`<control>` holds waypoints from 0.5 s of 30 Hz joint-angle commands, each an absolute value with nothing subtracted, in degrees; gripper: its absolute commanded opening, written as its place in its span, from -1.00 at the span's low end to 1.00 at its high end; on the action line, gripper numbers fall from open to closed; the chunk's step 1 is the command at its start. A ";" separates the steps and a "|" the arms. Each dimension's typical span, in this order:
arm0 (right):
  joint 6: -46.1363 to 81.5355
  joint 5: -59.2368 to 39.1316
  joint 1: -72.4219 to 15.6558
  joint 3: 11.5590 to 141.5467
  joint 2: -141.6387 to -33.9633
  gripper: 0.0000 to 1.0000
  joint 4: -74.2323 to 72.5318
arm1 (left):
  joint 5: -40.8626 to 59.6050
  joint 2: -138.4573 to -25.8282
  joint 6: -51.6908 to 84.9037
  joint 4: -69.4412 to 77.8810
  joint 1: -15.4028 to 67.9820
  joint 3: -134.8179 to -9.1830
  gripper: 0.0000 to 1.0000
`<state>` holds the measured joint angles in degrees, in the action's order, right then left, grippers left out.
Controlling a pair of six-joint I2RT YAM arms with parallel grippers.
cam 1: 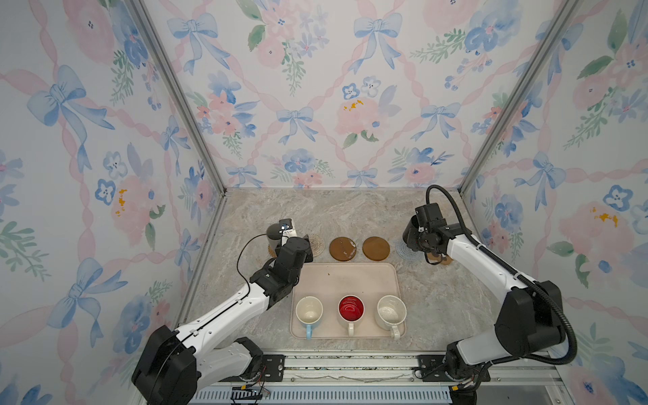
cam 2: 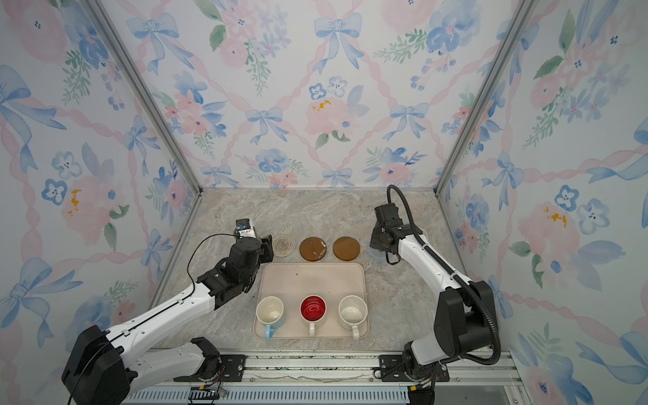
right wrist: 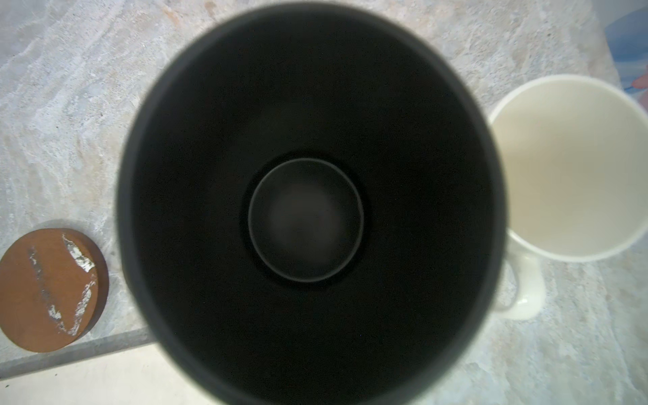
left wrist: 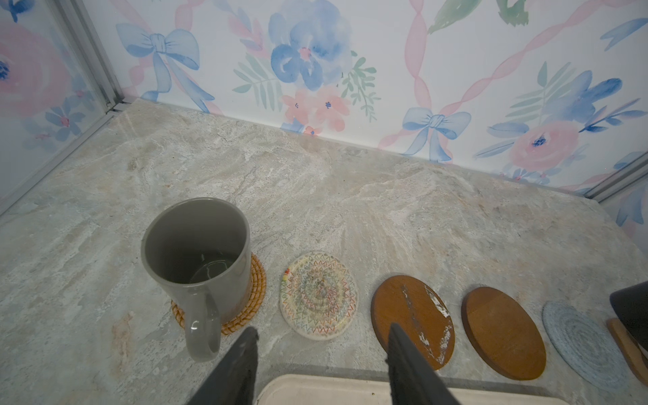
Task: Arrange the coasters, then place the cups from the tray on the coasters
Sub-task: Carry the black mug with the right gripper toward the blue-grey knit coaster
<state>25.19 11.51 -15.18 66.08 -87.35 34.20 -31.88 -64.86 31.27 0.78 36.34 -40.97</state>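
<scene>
In both top views we look down from high at the front, facing the back wall [cam 1: 315, 105]; the whole tabletop [cam 1: 333, 210] is framed, near-identical, just shifted sideways. Left wrist view: we sit low and close over the tabletop, angled toward the back wall. Right wrist view: we stare straight down into the black mug [right wrist: 308, 210], very close. All four views share the scratched brown coaster [left wrist: 413, 322].
</scene>
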 commanded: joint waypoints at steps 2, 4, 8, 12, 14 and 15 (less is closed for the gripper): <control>24.07 10.46 -14.25 66.35 -89.40 -1.00 30.09 | -31.29 -65.48 31.65 1.42 36.04 -41.82 0.10; 24.05 10.22 -13.99 66.10 -90.06 -1.00 29.76 | -31.38 -65.38 31.65 1.41 36.03 -41.76 0.11; 24.05 9.93 -13.70 65.83 -91.23 -1.00 29.17 | -31.75 -65.21 31.58 1.41 36.03 -41.84 0.10; 23.82 9.93 -13.62 65.68 -92.06 -1.00 28.93 | -31.90 -65.13 31.53 1.43 36.04 -41.82 0.10; 23.62 10.02 -13.62 65.57 -92.44 -1.00 28.83 | -31.86 -65.21 31.55 1.43 36.04 -41.82 0.10; 23.51 10.15 -13.62 65.51 -92.61 -1.00 28.76 | -31.81 -65.19 31.55 1.47 36.04 -41.77 0.10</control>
<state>24.47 9.50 -14.06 65.56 -92.53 32.23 -31.68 -65.21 31.27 0.80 36.34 -40.97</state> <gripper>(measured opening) 0.170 0.552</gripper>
